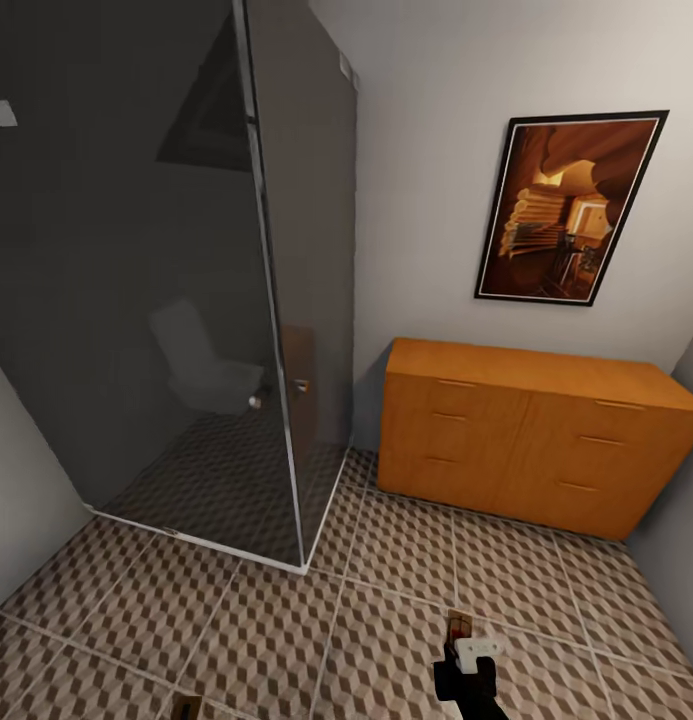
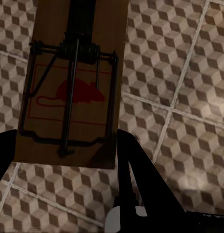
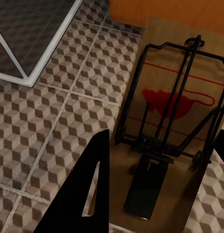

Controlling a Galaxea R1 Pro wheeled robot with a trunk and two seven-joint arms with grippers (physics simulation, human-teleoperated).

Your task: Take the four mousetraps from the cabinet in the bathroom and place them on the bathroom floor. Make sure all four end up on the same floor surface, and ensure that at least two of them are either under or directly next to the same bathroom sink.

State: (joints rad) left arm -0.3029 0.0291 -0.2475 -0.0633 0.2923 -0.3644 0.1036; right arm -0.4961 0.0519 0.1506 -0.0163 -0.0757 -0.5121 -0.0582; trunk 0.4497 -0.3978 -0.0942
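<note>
left hand (image 2: 68,160), right hand (image 3: 160,170) each clamped on board.

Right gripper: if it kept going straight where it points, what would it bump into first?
Probably the floor. The right gripper holds a mousetrap and points down at the tiles, with the cabinet farther ahead. Depth is hard to judge.

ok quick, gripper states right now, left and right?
Left gripper: shut on a mousetrap, fingers either side of the board.
Right gripper: shut on another mousetrap, held above the bathroom floor.
</note>
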